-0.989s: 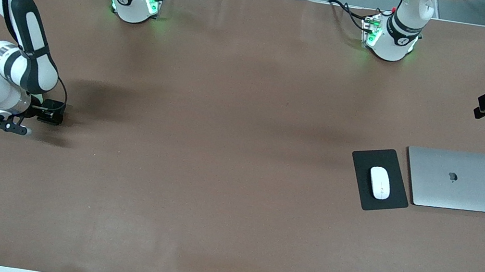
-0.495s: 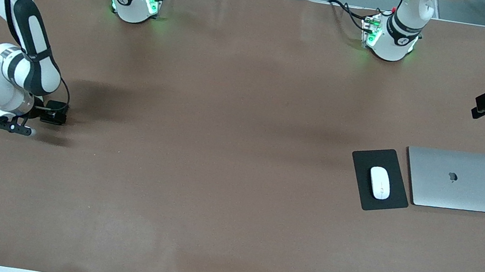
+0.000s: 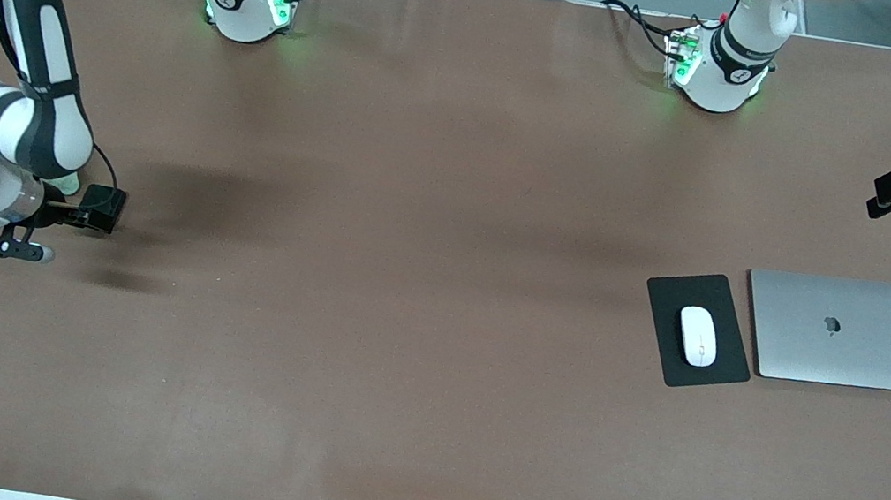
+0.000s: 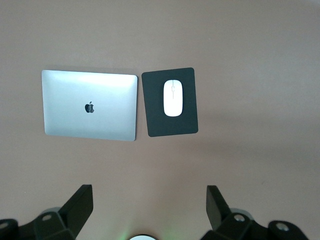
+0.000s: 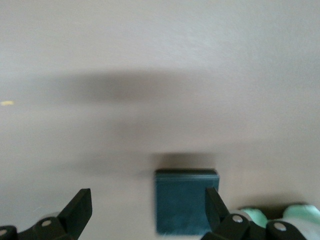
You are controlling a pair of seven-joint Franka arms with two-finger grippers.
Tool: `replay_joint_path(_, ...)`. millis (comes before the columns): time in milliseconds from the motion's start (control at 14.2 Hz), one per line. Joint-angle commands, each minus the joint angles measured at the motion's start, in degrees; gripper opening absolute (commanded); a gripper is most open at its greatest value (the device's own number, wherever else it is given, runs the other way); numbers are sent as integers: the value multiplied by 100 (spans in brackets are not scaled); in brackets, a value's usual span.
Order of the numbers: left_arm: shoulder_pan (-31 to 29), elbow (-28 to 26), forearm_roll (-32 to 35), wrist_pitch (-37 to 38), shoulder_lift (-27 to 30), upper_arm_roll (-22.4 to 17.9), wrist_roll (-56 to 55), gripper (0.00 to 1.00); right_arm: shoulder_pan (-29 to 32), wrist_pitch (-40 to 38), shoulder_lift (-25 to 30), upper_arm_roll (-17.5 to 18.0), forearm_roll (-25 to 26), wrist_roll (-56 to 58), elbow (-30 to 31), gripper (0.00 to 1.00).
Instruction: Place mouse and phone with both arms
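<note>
R gripper (image 5: 145, 215) hangs low over the right arm's end of the table w/ jaws spread, empty, the phone (image 5: 186, 200) lying below the fingers, untouched; a close at this height would not touch it. L gripper (image 4: 147, 210) waits high, jaws wide, empty; mouse (image 3: 697, 336) sits on the pad (image 3: 697, 329) beside the laptop (image 3: 835, 330).

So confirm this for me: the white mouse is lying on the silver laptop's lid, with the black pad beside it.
Not quite. The mouse lies on the black pad, not on the laptop. The closed laptop sits beside the pad, toward the left arm's end of the table. The front view and the left wrist view both show this.
</note>
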State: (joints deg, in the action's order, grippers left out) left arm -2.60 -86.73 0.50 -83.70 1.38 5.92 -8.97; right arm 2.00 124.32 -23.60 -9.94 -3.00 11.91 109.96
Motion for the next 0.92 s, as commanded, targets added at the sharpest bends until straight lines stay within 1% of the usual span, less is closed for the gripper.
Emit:
replay_joint_path(0, -39, 59, -86, 73, 21, 5, 124, 100, -235, -1046, 513, 1, 45, -250, -412, 100)
replay_joint_path(141, -48, 59, -86, 73, 21, -3, 124, 100, -297, -1689, 925, 10, 45, -557, -632, 100)
replay_joint_path(283, -48, 59, -59, 73, 21, -12, 124, 100, -288, -2164, 1374, 10, 45, -498, -869, 100)
replay_joint_path(353, -48, 59, -59, 73, 21, -21, 133, 100, -288, -2445, 1454, 19, 45, -497, -1123, 100)
replay_joint_path(565, -57, 68, -59, 73, 29, -39, 124, 100, -332, -3438, 1473, 36, -7, -506, -2124, 100)
replay_joint_path(636, -57, 68, -59, 73, 29, -39, 107, 100, -393, -3650, 1481, 45, -7, -506, -2336, 100)
replay_joint_path(707, -48, 77, -42, 73, 21, -39, 89, 100, -446, -3747, 1603, 45, -25, -515, -2460, 100)
replay_joint_path(848, -48, 68, -33, 73, 29, -39, 89, 100, -534, -3958, 1910, 290, -16, -663, -2435, 100)
